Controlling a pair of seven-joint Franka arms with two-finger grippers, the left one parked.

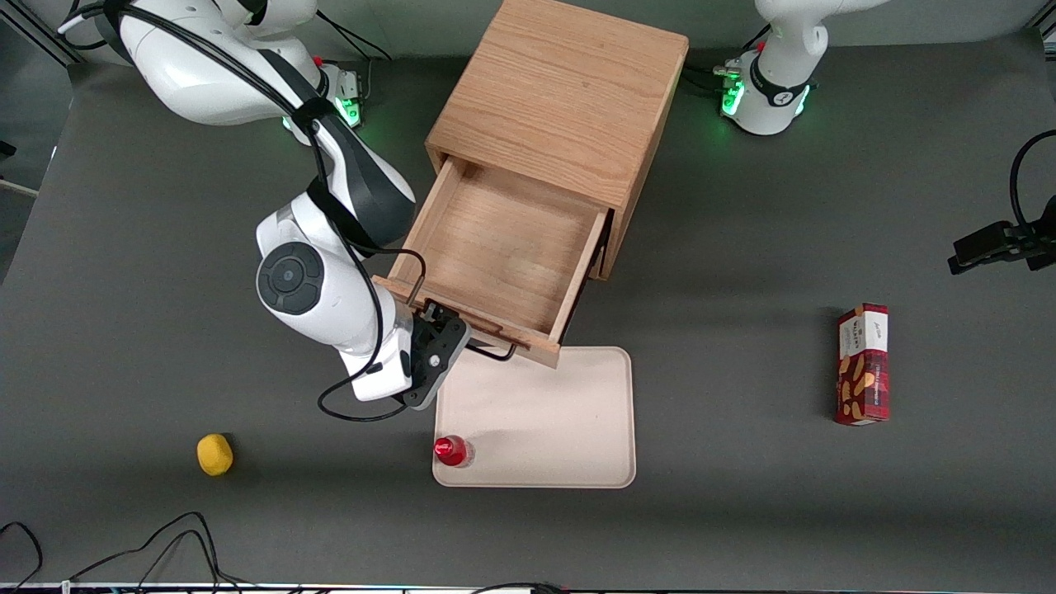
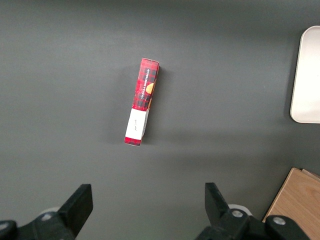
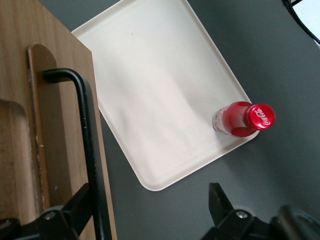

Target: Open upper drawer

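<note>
The upper drawer (image 1: 503,247) of the light oak cabinet (image 1: 561,91) stands pulled far out, its plain wood floor bare. Its front panel (image 3: 60,75) carries a black wire bar handle (image 1: 487,353), facing the front camera. My right gripper (image 1: 441,334) is at the end of that handle toward the working arm's side, fingers spread open. In the right wrist view the handle bar (image 3: 87,130) runs just inside one finger (image 3: 75,207), and my gripper (image 3: 149,195) holds nothing. The lower drawer is hidden under the open one.
A cream tray (image 1: 544,412) lies in front of the drawer, its edge under the drawer front. A red-capped cola bottle (image 1: 452,450) stands on the tray's near corner. A yellow fruit (image 1: 214,454) lies toward the working arm's end, a red snack box (image 1: 864,364) toward the parked arm's.
</note>
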